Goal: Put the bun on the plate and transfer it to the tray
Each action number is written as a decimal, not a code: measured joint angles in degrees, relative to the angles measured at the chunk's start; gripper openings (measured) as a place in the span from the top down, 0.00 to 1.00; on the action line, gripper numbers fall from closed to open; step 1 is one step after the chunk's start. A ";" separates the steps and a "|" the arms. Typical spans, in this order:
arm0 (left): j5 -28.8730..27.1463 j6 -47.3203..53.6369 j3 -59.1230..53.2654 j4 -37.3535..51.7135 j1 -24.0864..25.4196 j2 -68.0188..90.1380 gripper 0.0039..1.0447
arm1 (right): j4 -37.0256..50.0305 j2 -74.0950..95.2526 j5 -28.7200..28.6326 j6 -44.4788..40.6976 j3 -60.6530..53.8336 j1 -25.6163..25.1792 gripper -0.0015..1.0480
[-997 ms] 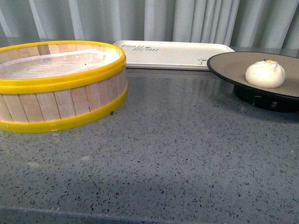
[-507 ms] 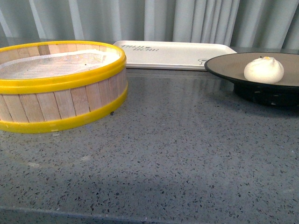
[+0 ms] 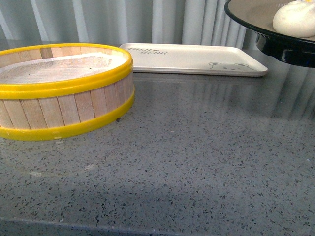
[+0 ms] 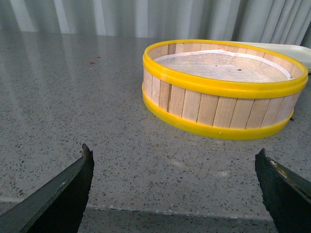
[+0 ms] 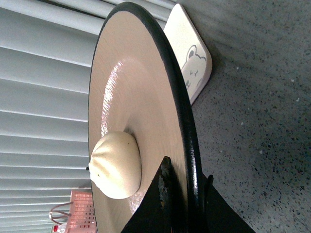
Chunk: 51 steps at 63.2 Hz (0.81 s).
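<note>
Left gripper [image 4: 174, 150]: the jaws stand wide apart and hold nothing; both dark fingers [image 4: 63, 194] hang low over the grey speckled countertop [image 3: 187, 162], short of the steamer basket.
Steamer basket [image 3: 64, 88]: far left on the countertop; wooden slats, yellow rims, a white liner inside.
Tray [image 3: 197, 61]: behind and to the right of the basket, flat on the countertop; cream-white, low rim, rounded corners, faint dark lettering at its left end and a small bear drawing near its right corner.
Plate [image 3: 251, 10]: at the upper right, held up clear of the countertop, above and right of the tray's near right corner; matte brown-grey inside, black rim, black foot.
Bun [image 3: 294, 18]: resting on the plate's inside, off-centre; small, round, white, smooth-sided, with pleats gathered at the top and a yellowish spot there.
Right gripper [image 5: 187, 187]: the jaws are closed narrow on the plate's black rim, one finger [image 5: 163, 194] on the inside just beside the bun, the other under the rim.
</note>
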 joint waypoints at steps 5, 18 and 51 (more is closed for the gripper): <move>-0.02 0.00 0.00 0.00 0.00 0.00 0.06 | -0.04 2.34 -0.02 0.02 2.03 -0.22 0.97; 0.00 0.00 0.00 0.00 0.00 0.00 0.06 | -1.03 14.60 0.81 0.20 14.27 -0.04 0.97; -0.02 0.00 0.00 0.00 0.00 0.00 0.06 | -16.81 42.42 2.32 3.52 54.18 7.32 0.97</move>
